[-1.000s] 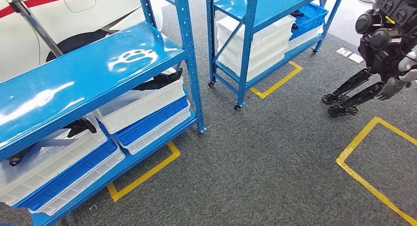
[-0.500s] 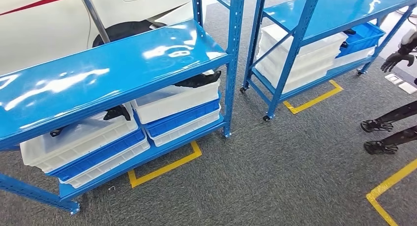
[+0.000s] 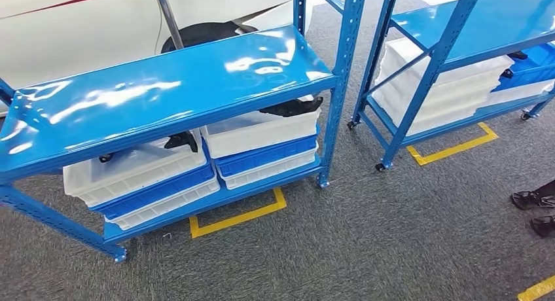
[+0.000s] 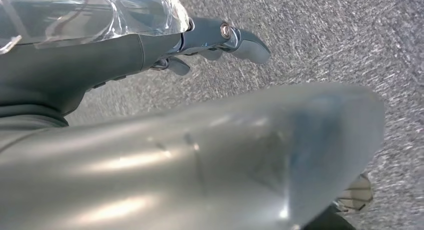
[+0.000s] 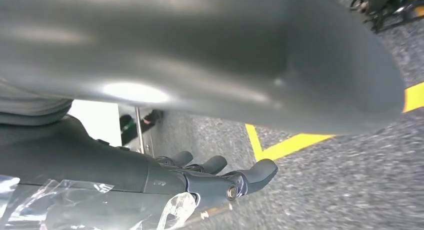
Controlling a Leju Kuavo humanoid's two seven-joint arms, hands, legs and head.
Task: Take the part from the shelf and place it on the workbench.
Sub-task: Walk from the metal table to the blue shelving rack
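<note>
bright overhead glare, blurred wrist views

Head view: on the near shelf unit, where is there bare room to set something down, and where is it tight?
The blue top shelf is bare between its upright posts. The grey carpet in front, past the yellow floor tape, is open too. The lower level is crowded: stacked white and blue bins fill it, with black parts lying on top, close under the shelf board.

no readable text, labels or numbers anywhere
</note>
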